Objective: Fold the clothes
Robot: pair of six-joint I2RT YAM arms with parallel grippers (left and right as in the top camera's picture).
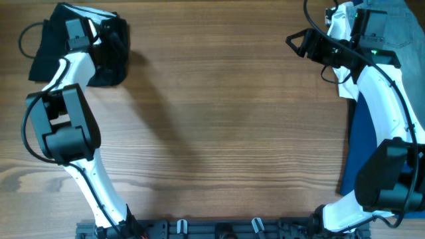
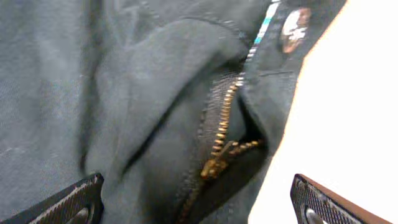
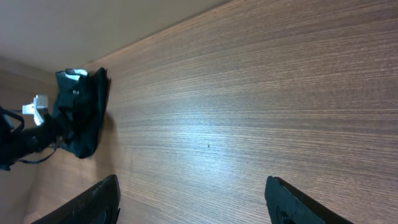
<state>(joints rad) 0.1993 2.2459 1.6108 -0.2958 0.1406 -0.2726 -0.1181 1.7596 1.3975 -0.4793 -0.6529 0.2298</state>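
Note:
The black garment lies bunched at the table's far left corner. In the left wrist view it fills the frame as dark fabric with a brass zipper and a metal button. My left gripper is open, its fingers spread wide just above the fabric at the zipper. My right gripper is open and empty above bare wood at the far right. In the right wrist view the garment shows far off.
A light-blue denim piece lies at the far right corner under the right arm. A bright blue cloth lies along the right edge. The wooden table spreads between the arms.

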